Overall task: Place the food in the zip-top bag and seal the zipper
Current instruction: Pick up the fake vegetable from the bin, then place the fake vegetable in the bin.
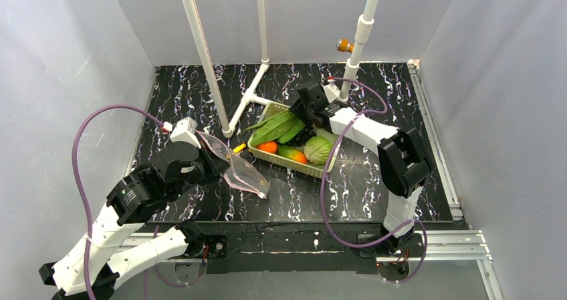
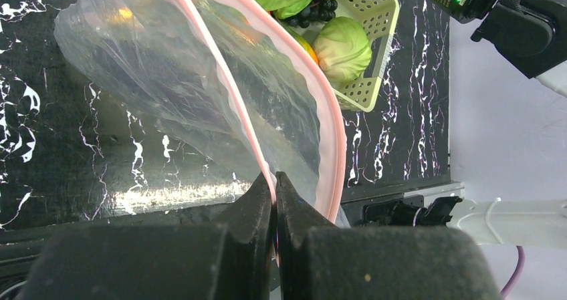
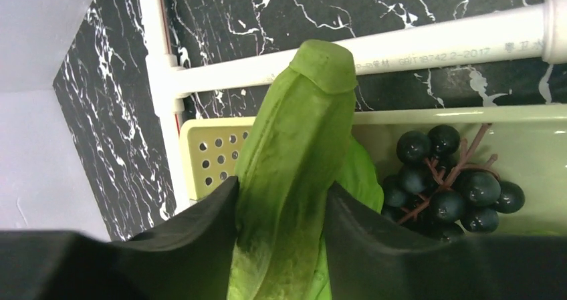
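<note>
Grey walls box in your black, white-veined marble tabletop (image 1: 374,193). From the top camera, your left gripper (image 1: 212,158) holds the clear, floppy plastic zip-top bag (image 1: 244,174) up by one end, its far corner trailing onto the table, likely so that the mouth faces the pale yellow-green slotted plastic basket (image 1: 304,168). Your right gripper (image 1: 302,106) reaches into that basket, where the long flat green leaves (image 1: 275,127) and the round pale-green cabbage (image 1: 318,150) lie; no eggplant can be made out. Only the left wrist camera shows the grip itself: the left gripper (image 2: 275,200) has its jaws pressed together on the thin pink zipper strip (image 2: 220,79), with the mouth gaping wide beside it. The right wrist camera adds that the right gripper (image 3: 284,213) is clamped around the leaf bunch's stalk (image 3: 301,133), beside dark grapes (image 3: 448,180).
</note>
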{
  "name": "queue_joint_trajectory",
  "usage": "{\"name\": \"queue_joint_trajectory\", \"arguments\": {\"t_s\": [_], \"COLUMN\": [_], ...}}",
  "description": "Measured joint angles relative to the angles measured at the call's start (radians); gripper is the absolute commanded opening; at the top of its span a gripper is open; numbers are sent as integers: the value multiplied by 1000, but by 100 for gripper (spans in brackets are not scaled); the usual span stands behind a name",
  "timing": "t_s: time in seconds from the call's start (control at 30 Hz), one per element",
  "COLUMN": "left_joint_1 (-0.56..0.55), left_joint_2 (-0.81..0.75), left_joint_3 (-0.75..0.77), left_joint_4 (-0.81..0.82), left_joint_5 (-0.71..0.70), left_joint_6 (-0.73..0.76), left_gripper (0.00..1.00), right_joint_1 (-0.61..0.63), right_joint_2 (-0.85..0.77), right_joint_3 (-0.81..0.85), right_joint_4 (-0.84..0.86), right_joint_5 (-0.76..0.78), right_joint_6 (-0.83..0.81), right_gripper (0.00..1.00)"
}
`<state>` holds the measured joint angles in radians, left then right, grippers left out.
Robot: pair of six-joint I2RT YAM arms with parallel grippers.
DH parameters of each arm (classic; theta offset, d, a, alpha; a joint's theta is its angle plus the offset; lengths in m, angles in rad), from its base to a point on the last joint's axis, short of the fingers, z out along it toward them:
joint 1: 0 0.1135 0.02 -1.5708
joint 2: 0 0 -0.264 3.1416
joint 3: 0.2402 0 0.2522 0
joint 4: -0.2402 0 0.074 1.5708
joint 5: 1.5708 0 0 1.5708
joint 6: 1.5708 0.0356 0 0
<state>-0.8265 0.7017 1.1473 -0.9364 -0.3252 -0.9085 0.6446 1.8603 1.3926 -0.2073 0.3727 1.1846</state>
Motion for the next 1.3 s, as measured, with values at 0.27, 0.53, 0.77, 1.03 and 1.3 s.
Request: {"name": "queue_joint_trajectory", "arguments": {"t_s": [0.27, 0.53, 0.77, 1.03, 1.3], "left_joint_1": [0, 0, 0, 0, 0], "left_joint_2": [2, 3, 15, 17, 16], "left_joint_3": [0, 0, 0, 0, 0], "left_joint_4": [7, 10, 23, 24, 24], "left_joint_5": [2, 0, 1, 2, 2], "left_joint_6": [0, 0, 5, 11, 12], "left_gripper": [0, 0, 0, 0, 0], "right_joint_1": [-4, -10, -15, -10, 30], "right_joint_2": [-53, -310, -496, -505, -259], "right_joint_3": [-58, -141, -148, -14, 237], "right_joint_4": [70, 155, 230, -74, -414], "right_joint_5": [-66, -97, -300, -508, -440], "right_joint_6": [-45, -236, -594, -1119, -1472], "right_gripper": [23, 16, 19, 23, 36]}}
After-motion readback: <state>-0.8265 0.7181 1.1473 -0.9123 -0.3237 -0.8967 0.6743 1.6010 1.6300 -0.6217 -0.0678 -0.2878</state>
